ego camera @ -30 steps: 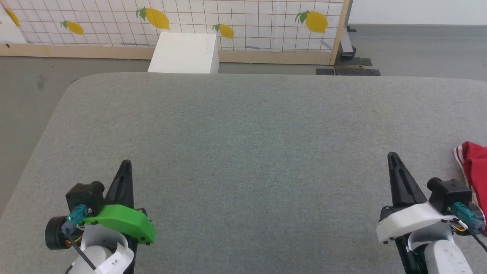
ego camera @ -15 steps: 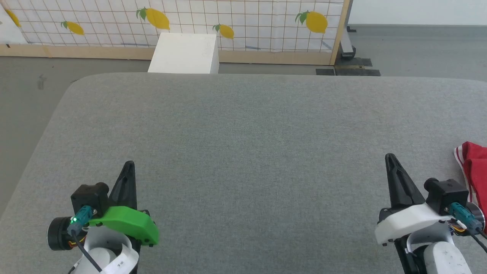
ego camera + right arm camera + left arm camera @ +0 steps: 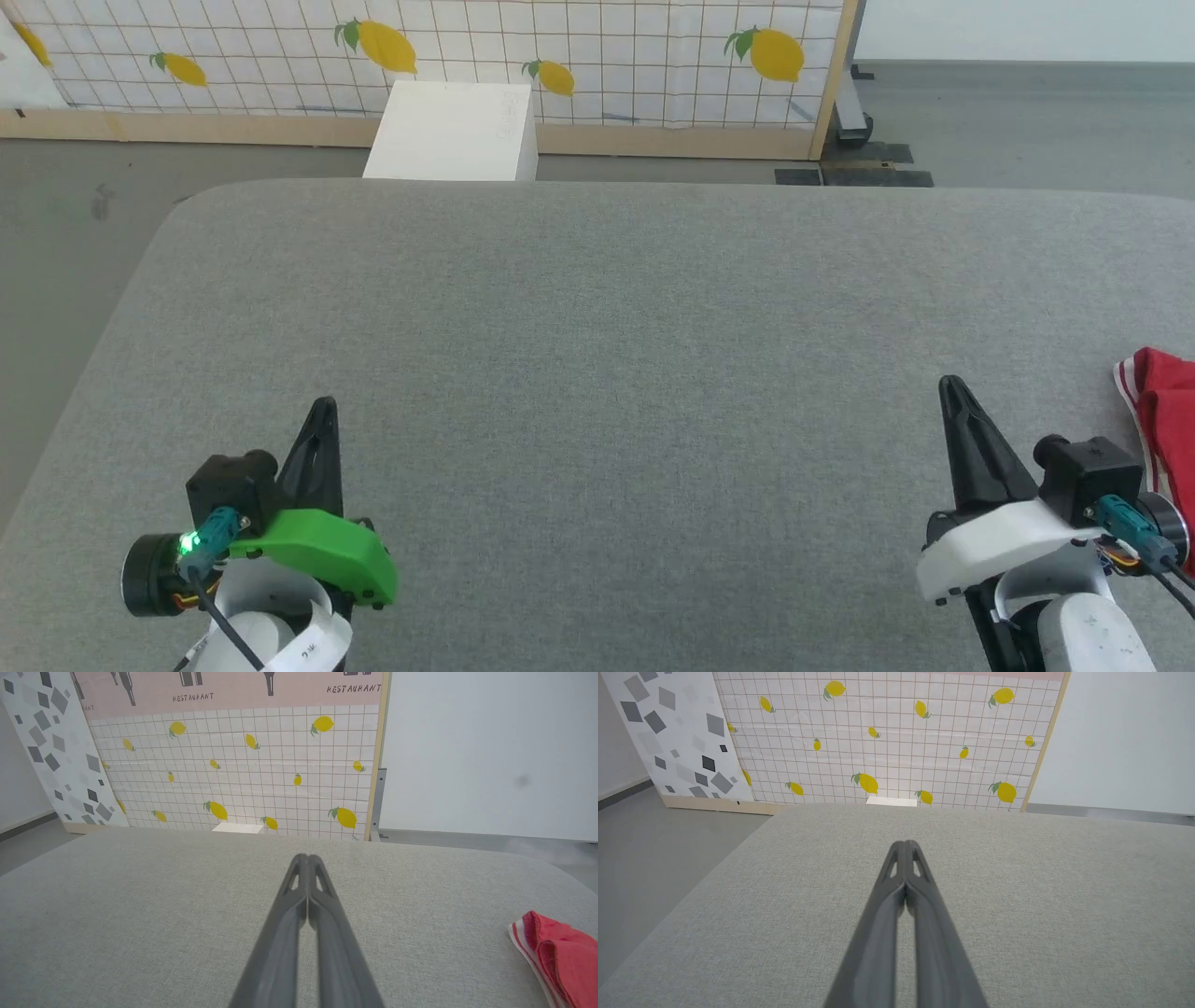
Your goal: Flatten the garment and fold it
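- Two pairs of jaws, one on each arm, are pressed fully shut with nothing between them. Each pair points away from the robot across the grey tabletop [image 3: 597, 308].
- The left arm [image 3: 317, 560] hangs over the near left corner of the tabletop, with bare grey cloth all round its jaws.
- The right arm [image 3: 1008, 551] hangs over the near right part of the tabletop, its jaws also above bare cloth.
- To the right of the right arm's jaws, at the tabletop's right edge, lies the garment [image 3: 1162, 411]. It is a bunched red heap with red-and-white striped trim facing the jaws, near them but not touching.
- The visible part of the garment runs near to far along that right edge. The rest is cut off, so its full lie cannot be told.
- The right arm is judged much the nearer. It would likely need to open its jaws and swing right to reach the striped edge, while the left arm is well apart.
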Available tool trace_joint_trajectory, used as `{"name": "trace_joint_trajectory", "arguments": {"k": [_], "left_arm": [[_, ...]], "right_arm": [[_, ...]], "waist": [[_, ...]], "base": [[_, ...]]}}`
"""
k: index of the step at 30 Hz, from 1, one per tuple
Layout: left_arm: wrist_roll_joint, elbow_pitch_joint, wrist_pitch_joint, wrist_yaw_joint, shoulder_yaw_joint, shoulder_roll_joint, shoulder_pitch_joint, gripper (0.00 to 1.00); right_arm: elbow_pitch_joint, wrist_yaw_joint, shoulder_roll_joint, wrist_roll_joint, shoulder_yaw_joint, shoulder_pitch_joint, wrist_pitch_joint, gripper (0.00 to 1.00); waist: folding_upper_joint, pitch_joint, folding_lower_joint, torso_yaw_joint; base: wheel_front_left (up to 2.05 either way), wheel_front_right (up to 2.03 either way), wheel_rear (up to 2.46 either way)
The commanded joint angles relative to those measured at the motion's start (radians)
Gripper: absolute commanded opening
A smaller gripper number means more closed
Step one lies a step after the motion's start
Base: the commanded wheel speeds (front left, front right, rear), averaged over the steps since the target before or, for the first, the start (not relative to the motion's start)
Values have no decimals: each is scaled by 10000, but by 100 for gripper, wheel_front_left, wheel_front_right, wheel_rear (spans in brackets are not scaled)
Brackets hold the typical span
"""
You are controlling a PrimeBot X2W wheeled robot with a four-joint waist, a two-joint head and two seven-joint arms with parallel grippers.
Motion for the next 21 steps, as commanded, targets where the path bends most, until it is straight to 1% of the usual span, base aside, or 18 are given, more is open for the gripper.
{"name": "trace_joint_trajectory", "arguments": {"k": [1, 21], "left_arm": [[168, -78, 48, -54, 75, -106, 203, 0], [987, -315, 313, -236, 443, -567, 391, 0]], "right_arm": [[-126, -9, 5, -83, 33, 200, 90, 0], [-531, -11, 8, -299, 167, 387, 448, 0]], "waist": [[0, -1, 0, 1], [0, -9, 0, 6]], "base": [[0, 0, 0], [0, 0, 0]]}}
